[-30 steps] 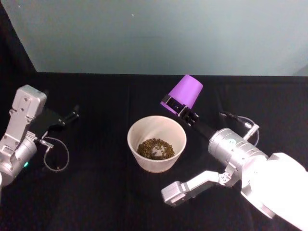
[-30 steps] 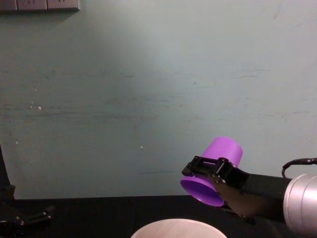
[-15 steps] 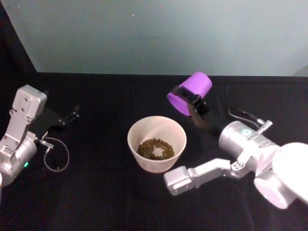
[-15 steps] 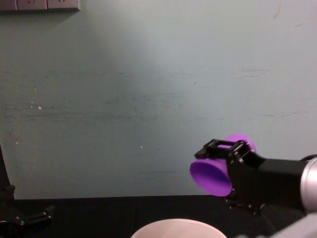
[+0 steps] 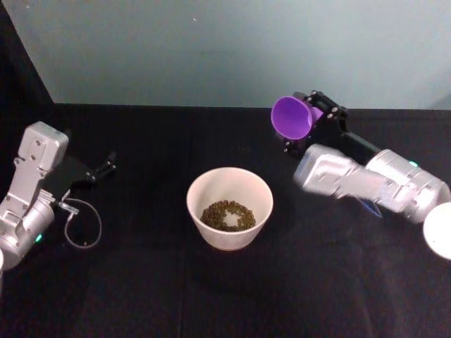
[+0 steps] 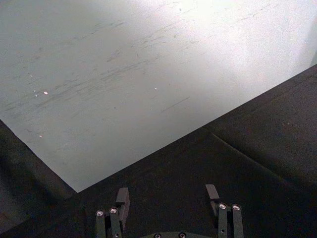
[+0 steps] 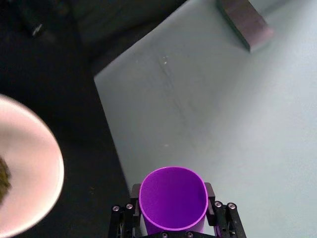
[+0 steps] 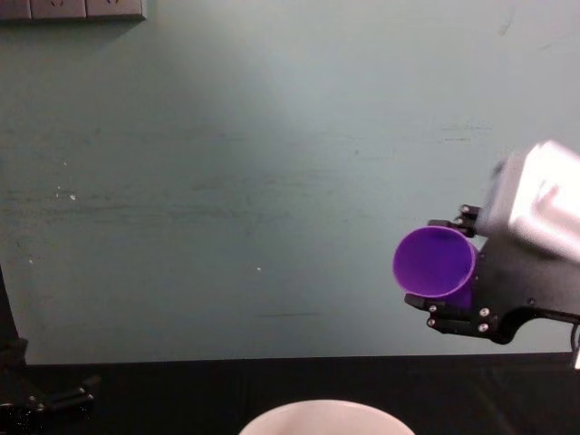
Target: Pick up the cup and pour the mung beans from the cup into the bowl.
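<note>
Moved since a second ago: cup [image 5: 292, 117] has turned from mouth-down above the bowl's far right edge to lying on its side, and the right arm has carried it off to the right, away from the bowl; bowl and beans sit where they were.
Wall [image 5: 211, 49]: pale green, plain, standing behind the far edge of the table.
Table [image 5: 141, 296]: covered in black cloth.
Right arm: silver, reaching in from the right, with its black right gripper [image 5: 304, 121] up in the air beyond the bowl and to its right.
Right claw: clamped on the purple cup, one finger on each side of its wall, as the right wrist view shows.
Left arm: parked at the left edge of the table, with the left gripper [image 6: 168, 193] low over the cloth.
Left claw: fingers spread wide with nothing between them.
Bowl [image 5: 192, 193]: pale pinkish-white, upright in the middle of the table, well apart from both grippers.
Cup's place: off the table, held sideways, well clear of the bowl, its mouth facing the robot's left and somewhat toward the robot; the inside looks bare purple.
Mung beans [image 5: 227, 215]: a greenish-brown ring on the bottom of the bowl, thinner at the centre.
Cable [image 5: 81, 225]: a thin loop on the cloth by the left arm.
</note>
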Motion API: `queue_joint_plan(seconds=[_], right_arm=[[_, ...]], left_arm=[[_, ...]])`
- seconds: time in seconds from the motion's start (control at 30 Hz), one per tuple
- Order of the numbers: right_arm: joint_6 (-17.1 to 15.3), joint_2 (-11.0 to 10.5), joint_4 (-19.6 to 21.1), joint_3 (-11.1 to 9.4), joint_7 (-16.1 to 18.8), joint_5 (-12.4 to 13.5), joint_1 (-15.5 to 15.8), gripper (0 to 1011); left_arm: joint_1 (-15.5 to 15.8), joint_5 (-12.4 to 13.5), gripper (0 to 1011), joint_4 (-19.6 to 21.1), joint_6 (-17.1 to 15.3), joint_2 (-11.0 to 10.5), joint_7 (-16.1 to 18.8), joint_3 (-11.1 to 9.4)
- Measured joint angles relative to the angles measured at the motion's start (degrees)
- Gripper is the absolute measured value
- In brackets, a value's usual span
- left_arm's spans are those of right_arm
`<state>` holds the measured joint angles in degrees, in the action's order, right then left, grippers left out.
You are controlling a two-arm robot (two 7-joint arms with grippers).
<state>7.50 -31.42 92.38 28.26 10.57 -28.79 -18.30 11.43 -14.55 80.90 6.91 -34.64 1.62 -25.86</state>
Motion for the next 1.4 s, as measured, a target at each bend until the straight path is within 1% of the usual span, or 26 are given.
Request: queue_joint_plan(seconds=[0.03, 0.13, 0.17, 0.2, 0.23, 0.33, 0.37, 0.47, 0.5, 0.53, 0.57, 0.63, 0.67, 0.77, 0.8, 1.07, 1.4], right_arm=[[0.9, 0.6, -1.0, -1.3, 1.5, 3.7, 0.2, 734], [1.9, 1.8, -2.6, -3.6, 4.5, 10.7, 0.5, 734], [1.9, 2.6, -3.4, -4.9, 6.4, 14.8, 0.7, 734], [1.9, 3.0, -3.9, -5.7, 7.2, 16.9, 0.8, 735], [1.4, 3.9, -4.8, -7.1, 9.2, 21.1, 1.0, 735], [-0.1, 5.5, -6.0, -9.4, 12.0, 27.8, 1.4, 734], [-1.3, 6.4, -6.9, -10.7, 13.8, 31.9, 1.6, 734], [-3.2, 7.7, -8.0, -12.5, 15.9, 37.7, 1.9, 734], [-4.3, 8.4, -8.8, -13.5, 16.9, 40.8, 2.0, 734], [-4.8, 8.7, -9.1, -14.0, 17.4, 42.3, 2.0, 734], [-5.6, 9.1, -9.6, -14.6, 18.0, 44.6, 2.0, 734], [-6.5, 9.5, -10.1, -15.2, 18.4, 46.6, 2.1, 735], [-7.3, 9.7, -10.3, -15.7, 18.6, 48.2, 2.1, 734], [-8.2, 9.9, -10.6, -16.1, 18.7, 50.0, 2.2, 735], [-8.2, 9.9, -10.6, -16.1, 18.7, 50.0, 2.2, 735], [-7.9, 9.7, -10.4, -15.6, 18.5, 48.7, 2.1, 734], [-7.6, 9.6, -10.2, -15.4, 18.3, 47.9, 2.1, 734]], left_arm=[[0.0, 0.0, 1000, 0.0, 0.0, 0.0, 0.0, 0.0], [0.0, 0.0, 1000, 0.0, 0.0, 0.0, 0.0, 0.0], [0.0, 0.0, 1000, 0.0, 0.0, 0.0, 0.0, 0.0], [0.0, 0.0, 1000, 0.0, 0.0, 0.0, 0.0, 0.0], [0.0, 0.0, 1000, 0.0, 0.0, 0.0, 0.0, 0.0], [0.0, 0.0, 1000, 0.0, 0.0, 0.0, 0.0, 0.0], [0.0, 0.0, 1000, 0.0, 0.0, 0.0, 0.0, 0.0], [0.0, 0.0, 1000, 0.0, 0.0, 0.0, 0.0, 0.0], [0.0, 0.0, 1000, 0.0, 0.0, 0.0, 0.0, 0.0], [0.0, 0.0, 1000, 0.0, 0.0, 0.0, 0.0, 0.0], [0.0, 0.0, 1000, 0.0, 0.0, 0.0, 0.0, 0.0], [0.0, 0.0, 1000, 0.0, 0.0, 0.0, 0.0, 0.0], [0.0, 0.0, 1000, 0.0, 0.0, 0.0, 0.0, 0.0], [0.0, 0.0, 1000, 0.0, 0.0, 0.0, 0.0, 0.0], [0.0, 0.0, 1000, 0.0, 0.0, 0.0, 0.0, 0.0], [0.0, 0.0, 1000, 0.0, 0.0, 0.0, 0.0, 0.0], [0.0, 0.0, 1000, 0.0, 0.0, 0.0, 0.0, 0.0]])
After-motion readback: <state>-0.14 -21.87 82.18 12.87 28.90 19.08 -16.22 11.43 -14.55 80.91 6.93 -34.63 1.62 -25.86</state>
